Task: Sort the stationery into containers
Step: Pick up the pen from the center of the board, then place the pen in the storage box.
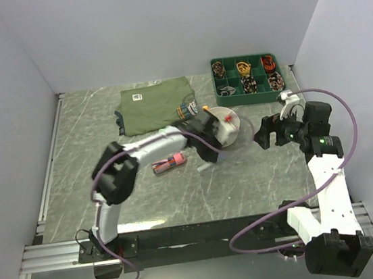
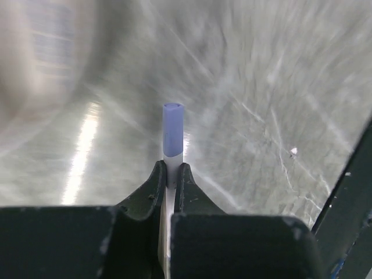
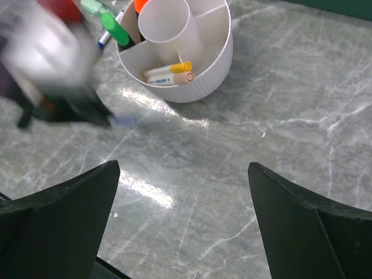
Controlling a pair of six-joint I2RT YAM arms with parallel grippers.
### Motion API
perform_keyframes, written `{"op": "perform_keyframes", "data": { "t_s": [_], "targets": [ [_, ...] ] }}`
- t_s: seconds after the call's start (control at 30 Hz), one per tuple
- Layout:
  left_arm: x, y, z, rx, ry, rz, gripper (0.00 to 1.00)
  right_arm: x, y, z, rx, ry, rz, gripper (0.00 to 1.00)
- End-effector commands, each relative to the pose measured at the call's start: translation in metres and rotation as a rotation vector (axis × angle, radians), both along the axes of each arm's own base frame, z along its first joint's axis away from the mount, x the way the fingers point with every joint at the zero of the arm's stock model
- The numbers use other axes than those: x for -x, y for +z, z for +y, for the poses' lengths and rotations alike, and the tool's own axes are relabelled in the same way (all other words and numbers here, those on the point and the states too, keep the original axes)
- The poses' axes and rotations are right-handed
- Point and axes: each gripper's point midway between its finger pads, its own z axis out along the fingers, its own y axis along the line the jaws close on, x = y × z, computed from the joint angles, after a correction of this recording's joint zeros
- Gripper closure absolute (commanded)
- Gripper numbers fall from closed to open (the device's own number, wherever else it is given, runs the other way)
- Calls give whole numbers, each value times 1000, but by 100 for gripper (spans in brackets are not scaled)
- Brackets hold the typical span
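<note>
My left gripper (image 2: pixel 170 168) is shut on a thin white pen with a pale blue cap (image 2: pixel 172 131), which sticks out ahead of the fingertips over the marble table. In the top view that gripper (image 1: pixel 210 151) hangs just left of the white round tub (image 1: pixel 232 113). The right wrist view shows the tub (image 3: pixel 203 75) with its dividers; it holds a yellow-capped pen (image 3: pixel 168 70), a peach-capped pen (image 3: pixel 174 78), a green marker (image 3: pixel 114 29) and an orange one (image 3: pixel 139 4). A tube of pencils with a pink lid lies on the table. My right gripper (image 3: pixel 183 174) (image 1: pixel 262 135) stands open and empty, right of the tub.
A folded olive-green shirt (image 1: pixel 158 105) lies at the back, behind the left arm. At the back right stands a dark green compartment tray (image 1: pixel 247 77) of small items. White walls close off the table's left, back and right sides.
</note>
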Motion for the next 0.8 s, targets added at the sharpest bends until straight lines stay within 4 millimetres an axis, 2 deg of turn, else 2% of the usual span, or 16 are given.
{"op": "perform_keyframes", "data": {
  "t_s": [0.0,0.03,0.1,0.27,0.43,0.47,0.5,0.77],
  "targets": [
    [-23,151,-15,522,-215,-223,99,-7,23,4,-29,3,-57,0],
    [-27,158,-17,581,-282,-314,99,-8,22,3,-28,-4,-58,0],
    [-26,172,-26,643,-369,-359,96,-10,20,1,-29,-17,-52,0],
    [-35,187,-48,756,-505,-393,94,-13,20,-2,-19,-33,-53,0],
    [-53,182,-68,801,-551,-448,97,-14,15,-7,3,-44,-38,0],
    [-56,173,-72,795,-553,-433,97,-14,16,-7,5,-46,-39,0],
    [-58,175,-74,802,-561,-445,97,-14,16,-7,5,-47,-38,0],
    [-68,153,-79,802,-579,-447,98,-15,10,-12,21,-56,-13,0]
  ]
}}
